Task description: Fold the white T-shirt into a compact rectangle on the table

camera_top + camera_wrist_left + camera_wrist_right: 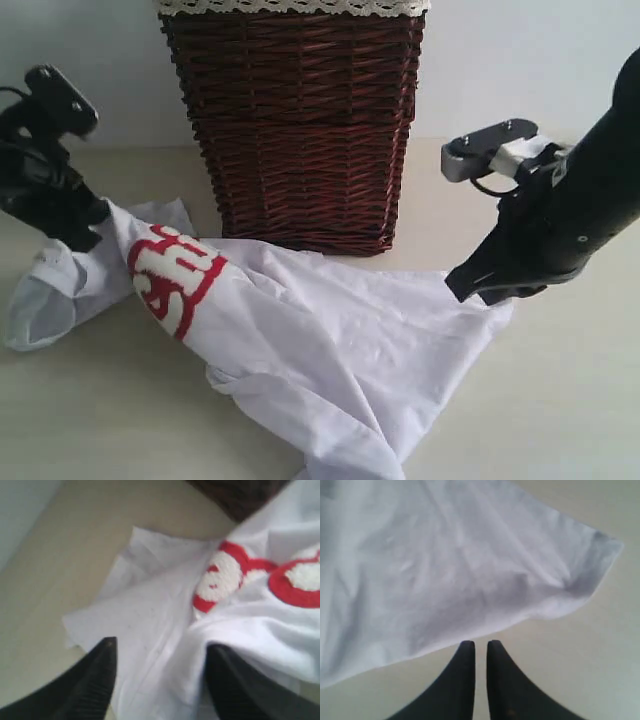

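The white T-shirt (pixel 320 340) lies crumpled across the table (pixel 100 410), with its red band of fuzzy white letters (pixel 175 275) bunched at the left. My left gripper (pixel 85 225) is raised at the shirt's left end. In the left wrist view that gripper (pixel 160 652) is open, its fingers (pixel 100 675) spread wide with white cloth (pixel 150 605) lying between them, beside the red letters (pixel 235 575). My right gripper (pixel 465 285) hovers at the shirt's right edge. In the right wrist view it (pixel 480 647) is slightly open, holding nothing, just off the hem (pixel 470 630).
A tall dark brown wicker basket (pixel 300 130) with a lace-trimmed liner (pixel 290 7) stands at the back middle, touching the shirt's upper edge; its corner (pixel 240 495) shows in the left wrist view. Bare table (pixel 560 400) lies at the front right and front left.
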Robot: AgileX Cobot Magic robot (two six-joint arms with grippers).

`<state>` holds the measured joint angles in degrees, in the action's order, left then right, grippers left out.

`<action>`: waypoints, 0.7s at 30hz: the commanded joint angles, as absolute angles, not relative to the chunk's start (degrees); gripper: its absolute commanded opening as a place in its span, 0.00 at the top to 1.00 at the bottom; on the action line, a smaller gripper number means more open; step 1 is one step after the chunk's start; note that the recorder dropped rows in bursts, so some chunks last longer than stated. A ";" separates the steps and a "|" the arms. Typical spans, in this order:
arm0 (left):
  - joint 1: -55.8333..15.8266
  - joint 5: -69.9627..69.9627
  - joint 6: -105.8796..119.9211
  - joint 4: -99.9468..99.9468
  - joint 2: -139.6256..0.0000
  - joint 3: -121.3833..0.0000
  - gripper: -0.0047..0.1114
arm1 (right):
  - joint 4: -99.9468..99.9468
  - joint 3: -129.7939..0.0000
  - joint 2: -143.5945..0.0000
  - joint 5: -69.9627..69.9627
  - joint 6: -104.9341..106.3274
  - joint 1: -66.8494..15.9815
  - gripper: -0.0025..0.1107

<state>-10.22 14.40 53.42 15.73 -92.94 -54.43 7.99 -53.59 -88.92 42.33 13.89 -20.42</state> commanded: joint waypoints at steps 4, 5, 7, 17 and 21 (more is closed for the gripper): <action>-10.46 16.92 41.59 18.81 -80.79 -54.64 0.36 | 4.98 -53.54 -99.89 35.52 6.42 -20.68 0.88; -10.46 18.46 41.48 19.79 -79.90 -54.64 0.39 | 4.98 -53.54 -101.43 34.82 5.80 -20.68 0.86; -10.46 21.54 41.48 21.49 -78.52 -54.64 0.41 | 4.98 -53.54 -104.17 34.15 5.80 -20.68 0.79; -18.19 46.69 59.32 31.23 -79.05 -52.22 0.41 | 5.56 -56.68 -109.71 35.98 5.80 -20.68 0.61; -26.62 40.59 67.71 23.98 -79.26 -44.83 0.41 | 7.20 -61.25 -106.42 43.83 6.64 -20.68 0.61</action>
